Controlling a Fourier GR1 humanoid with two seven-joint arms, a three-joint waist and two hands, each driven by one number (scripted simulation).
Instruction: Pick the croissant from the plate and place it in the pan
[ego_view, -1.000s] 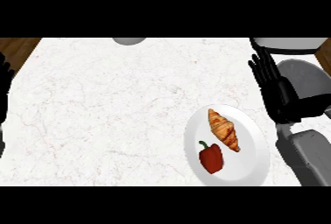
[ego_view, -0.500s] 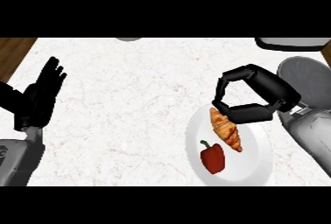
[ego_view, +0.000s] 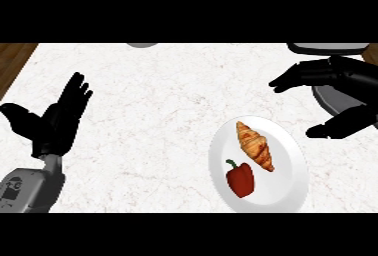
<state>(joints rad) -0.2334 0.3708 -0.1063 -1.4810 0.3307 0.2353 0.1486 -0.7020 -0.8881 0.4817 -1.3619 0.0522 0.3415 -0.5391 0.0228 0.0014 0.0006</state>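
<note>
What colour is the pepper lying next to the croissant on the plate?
Red, with a green stem; the pepper shows in the head view, beside the croissant.

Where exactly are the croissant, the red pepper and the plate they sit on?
croissant (ego_view: 255, 145): head view, middle of its ridged body.
red pepper (ego_view: 241, 179): head view, centre of its red flesh.
plate (ego_view: 289, 172): head view, bare white part near the right rim.

The right hand (ego_view: 336, 95) is hiding much of the pan (ego_view: 334, 100) — a grey object (ego_view: 142, 45) is getting cut off at the top.
</note>
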